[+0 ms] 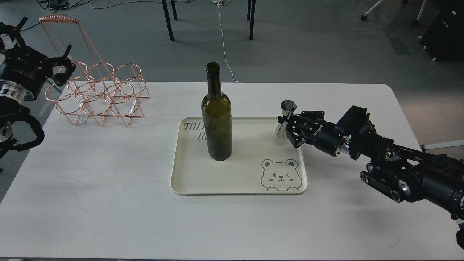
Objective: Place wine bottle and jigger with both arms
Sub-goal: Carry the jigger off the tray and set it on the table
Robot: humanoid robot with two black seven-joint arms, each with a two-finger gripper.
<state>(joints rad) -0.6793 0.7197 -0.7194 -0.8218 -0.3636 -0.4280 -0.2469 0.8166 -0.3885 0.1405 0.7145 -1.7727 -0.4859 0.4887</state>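
Right gripper (286,127) clamped on upright jigger (285,119) over tray (239,186), right of wine bottle (216,116).

Lettering on the tray (239,188), centre frame, partly hidden behind the wine bottle (216,119). Left arm (18,72) cut off at the left edge; its gripper (67,65) wide open. Right arm (398,163) cropped at the right edge.

This looks like a robotics lab or office test space: a white tabletop (108,203) stands on grey carpet (308,47), with loose cables (223,40) trailing across the floor, black table legs (167,20) behind, caster-wheeled chair bases (369,11) and dark equipment (444,32) at the far right.
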